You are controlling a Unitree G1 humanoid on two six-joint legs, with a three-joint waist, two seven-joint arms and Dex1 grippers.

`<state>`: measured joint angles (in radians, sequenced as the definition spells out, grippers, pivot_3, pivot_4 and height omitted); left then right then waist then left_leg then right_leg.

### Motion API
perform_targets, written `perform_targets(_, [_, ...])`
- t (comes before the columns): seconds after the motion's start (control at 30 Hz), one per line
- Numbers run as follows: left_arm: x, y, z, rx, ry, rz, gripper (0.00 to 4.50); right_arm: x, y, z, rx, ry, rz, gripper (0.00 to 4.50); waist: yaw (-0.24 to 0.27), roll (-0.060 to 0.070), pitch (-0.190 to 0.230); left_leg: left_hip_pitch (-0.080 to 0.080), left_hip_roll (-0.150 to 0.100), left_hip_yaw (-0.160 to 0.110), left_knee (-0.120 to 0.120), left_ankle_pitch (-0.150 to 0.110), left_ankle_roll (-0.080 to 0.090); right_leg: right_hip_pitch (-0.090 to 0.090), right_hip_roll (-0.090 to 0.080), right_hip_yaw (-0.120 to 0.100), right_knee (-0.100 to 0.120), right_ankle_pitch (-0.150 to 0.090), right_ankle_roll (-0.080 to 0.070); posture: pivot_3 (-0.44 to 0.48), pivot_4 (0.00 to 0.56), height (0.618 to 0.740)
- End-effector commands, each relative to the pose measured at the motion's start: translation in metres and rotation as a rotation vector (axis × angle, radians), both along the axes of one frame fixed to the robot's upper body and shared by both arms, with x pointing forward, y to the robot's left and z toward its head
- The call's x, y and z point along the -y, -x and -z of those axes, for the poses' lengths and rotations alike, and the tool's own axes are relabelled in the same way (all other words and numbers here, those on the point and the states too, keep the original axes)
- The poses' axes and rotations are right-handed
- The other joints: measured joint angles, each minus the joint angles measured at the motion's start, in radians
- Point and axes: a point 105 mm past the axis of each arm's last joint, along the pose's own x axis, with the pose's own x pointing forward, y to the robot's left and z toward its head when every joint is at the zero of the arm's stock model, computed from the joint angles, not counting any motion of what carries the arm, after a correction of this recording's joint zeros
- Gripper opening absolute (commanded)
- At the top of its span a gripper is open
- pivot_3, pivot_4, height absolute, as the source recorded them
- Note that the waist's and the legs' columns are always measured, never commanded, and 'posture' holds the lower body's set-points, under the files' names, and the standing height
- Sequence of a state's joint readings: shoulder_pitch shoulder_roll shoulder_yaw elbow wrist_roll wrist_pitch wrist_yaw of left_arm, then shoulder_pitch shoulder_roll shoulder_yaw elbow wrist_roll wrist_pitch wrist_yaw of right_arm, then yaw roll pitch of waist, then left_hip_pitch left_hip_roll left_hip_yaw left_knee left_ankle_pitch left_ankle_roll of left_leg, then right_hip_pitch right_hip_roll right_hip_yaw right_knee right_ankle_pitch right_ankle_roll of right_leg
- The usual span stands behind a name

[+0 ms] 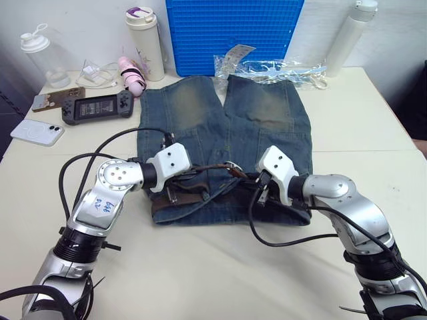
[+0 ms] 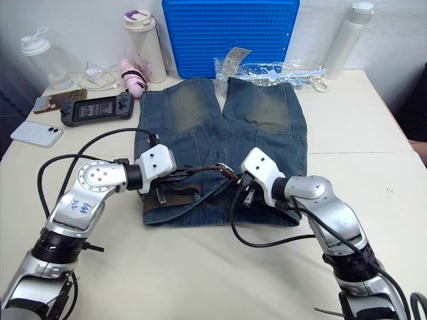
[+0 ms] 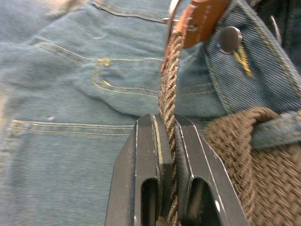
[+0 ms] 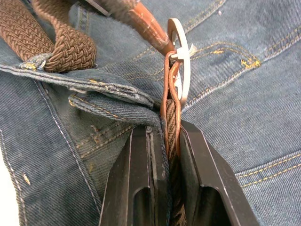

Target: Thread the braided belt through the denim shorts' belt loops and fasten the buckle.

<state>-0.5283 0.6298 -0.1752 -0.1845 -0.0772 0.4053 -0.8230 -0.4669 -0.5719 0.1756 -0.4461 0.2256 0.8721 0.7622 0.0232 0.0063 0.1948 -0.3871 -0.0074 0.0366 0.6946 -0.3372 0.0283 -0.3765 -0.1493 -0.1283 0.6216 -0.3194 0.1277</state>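
Note:
The denim shorts (image 1: pixel 200 110) lie flat on the table with the waistband toward me. The braided belt (image 1: pixel 179 199) runs along the waistband, and a belt loop (image 3: pixel 276 133) crosses over it. My left gripper (image 1: pixel 195 177) is shut on a thin stretch of the belt (image 3: pixel 167 101) just short of the silver buckle (image 1: pixel 232 167). My right gripper (image 1: pixel 257 180) faces it from the other side, shut on the belt's leather-wrapped end right behind the buckle (image 4: pixel 181 61). A brown leather belt tip (image 4: pixel 146 23) lies against the buckle. The two grippers stand about a hand's length apart over the fly.
Behind the shorts stand a blue grid board (image 1: pixel 233 33), a crumpled plastic bag (image 1: pixel 273 67) and a white bottle (image 1: pixel 351 37). At the back left are a tumbler (image 1: pixel 145 43), a shaker bottle (image 1: pixel 41 57), a game console (image 1: pixel 98 107) and a phone (image 1: pixel 37 132).

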Motion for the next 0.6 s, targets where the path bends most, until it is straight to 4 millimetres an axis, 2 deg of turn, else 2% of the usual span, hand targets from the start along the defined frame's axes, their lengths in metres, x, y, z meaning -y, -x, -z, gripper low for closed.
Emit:
perform_targets(0.03, [0.009,0.002,-0.010,0.036,0.020,0.018,0.00,-0.012,0.010,-0.014,0.061,-0.019,-0.076,0.11,0.000,0.000,0.000,0.000,0.000,0.000,0.000,0.000,0.000,0.000,0.000,0.000,0.000,0.000,0.000,0.000,0.150,0.693])
perform_targets(0.33, [0.039,0.021,0.004,-0.073,0.050,0.094,0.00,-0.016,0.014,-0.011,0.111,0.060,-0.125,0.11,0.000,0.000,0.000,0.000,0.000,0.000,0.000,0.000,0.000,0.000,0.000,0.000,0.000,0.000,0.000,0.000,0.150,0.693])
perform_targets(0.6, [0.060,0.023,0.000,-0.084,0.097,0.115,0.00,-0.014,0.016,-0.001,0.239,0.252,-0.214,0.11,0.000,0.000,0.000,0.000,0.000,0.000,0.001,0.000,0.000,0.000,0.000,0.000,0.000,0.000,0.000,0.000,0.150,0.693])
